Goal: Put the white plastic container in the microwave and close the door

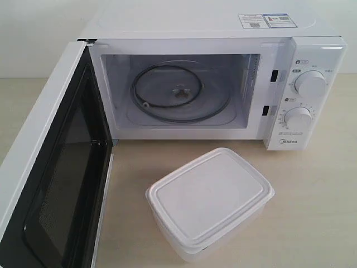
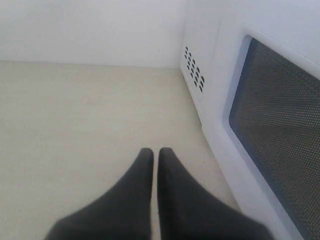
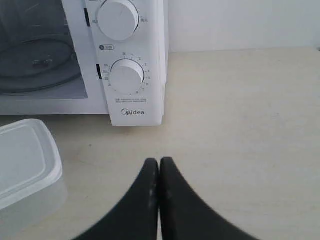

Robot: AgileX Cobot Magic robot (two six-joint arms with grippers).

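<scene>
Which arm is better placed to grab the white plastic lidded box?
Right. The right pincer has the translucent white plastic container close beside it; the left pincer sits outside the open white microwave door, which likely blocks its way.

The microwave [image 1: 195,22] stands at the back of the table [image 1: 326,218] with its door [image 1: 33,162] swung open to the front left, the glass turntable [image 1: 181,95] inside it, two dials [image 1: 310,85] stacked on its right panel, and the lidded plastic container [image 1: 209,201] on the table just before its opening.
</scene>
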